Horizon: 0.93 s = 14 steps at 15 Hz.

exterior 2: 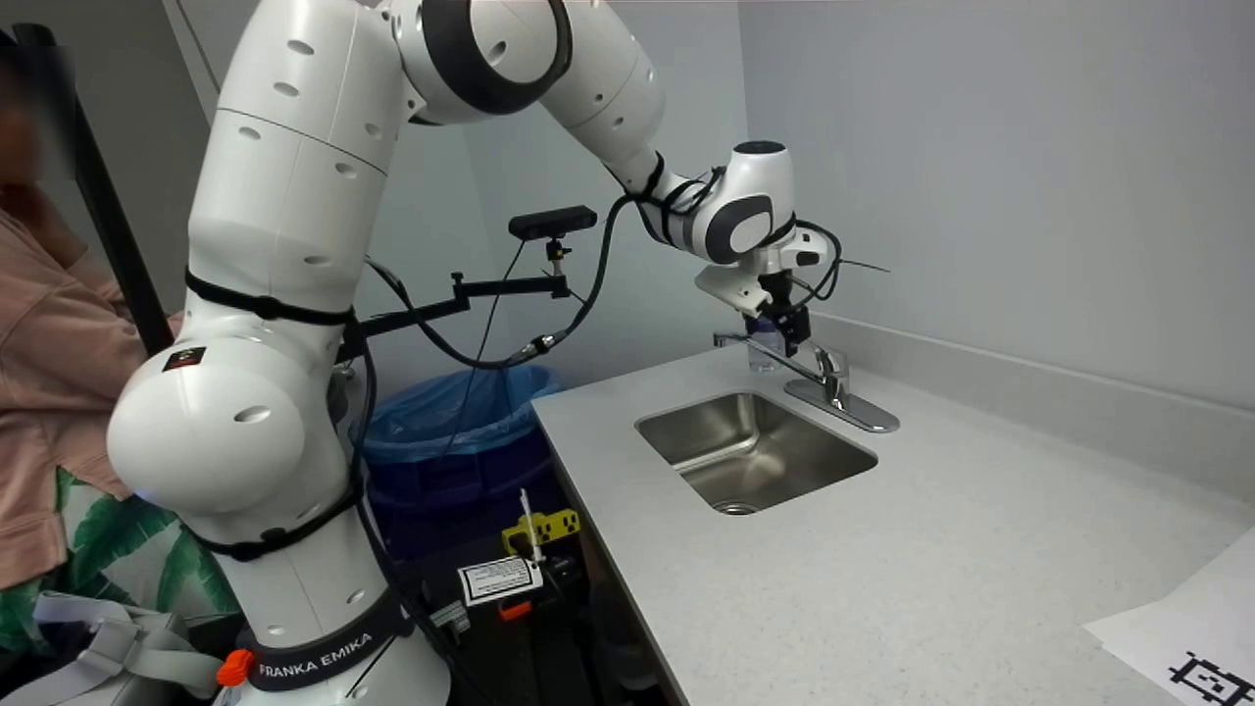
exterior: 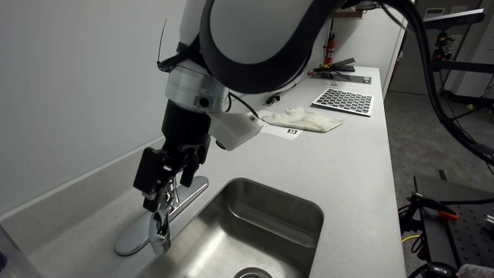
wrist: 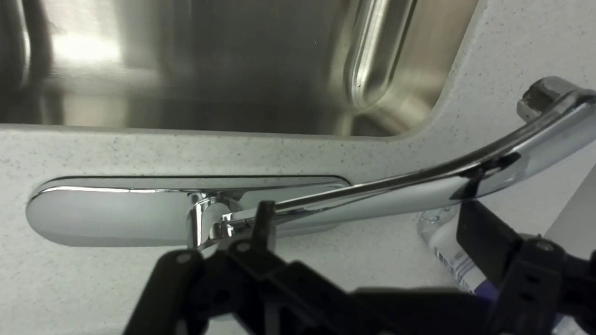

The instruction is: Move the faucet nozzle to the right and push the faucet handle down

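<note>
Faucet nozzle (wrist: 405,197), near the widely spread tool (wrist: 370,210), reaches past the steel sink (exterior: 239,227) with its floor drain (exterior: 252,273).

In an exterior view the black fingers (exterior: 149,170) stand apart, pointing down near the faucet base plate (exterior: 133,236); whether they touch the chrome nozzle (exterior: 158,233), which shows beside the steel sink (exterior: 251,224), cannot be told. Farther along the table (exterior: 355,185) lie a pale cloth (exterior: 305,119), partly on printed paper (exterior: 279,131), and a checkered panel (exterior: 343,101)

Rounded white arm (exterior 2: 294,196), black base band (exterior 2: 319,655) lettered FRANKA EMIKA, thick black cable (exterior: 427,69), black end effector (wrist: 370,218)
</note>
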{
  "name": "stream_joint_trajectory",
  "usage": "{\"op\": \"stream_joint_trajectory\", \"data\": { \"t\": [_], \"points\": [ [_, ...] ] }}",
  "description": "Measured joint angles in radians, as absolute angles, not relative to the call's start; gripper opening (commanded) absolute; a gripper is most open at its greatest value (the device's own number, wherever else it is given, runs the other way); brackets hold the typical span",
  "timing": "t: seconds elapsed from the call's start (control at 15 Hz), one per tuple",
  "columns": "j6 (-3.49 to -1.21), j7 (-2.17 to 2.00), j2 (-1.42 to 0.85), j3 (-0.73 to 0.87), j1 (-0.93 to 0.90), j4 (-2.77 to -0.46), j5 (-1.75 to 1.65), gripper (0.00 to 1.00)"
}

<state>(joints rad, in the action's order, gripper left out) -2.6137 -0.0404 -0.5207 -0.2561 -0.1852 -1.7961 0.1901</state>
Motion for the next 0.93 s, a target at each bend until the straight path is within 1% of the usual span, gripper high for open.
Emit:
{"op": "stream_joint_trajectory", "data": {
  "t": [0.93],
  "points": [
    [-2.62,-0.053,-0.541,-0.274,-0.198,-1.793,0.22,1.0]
  ]
}}
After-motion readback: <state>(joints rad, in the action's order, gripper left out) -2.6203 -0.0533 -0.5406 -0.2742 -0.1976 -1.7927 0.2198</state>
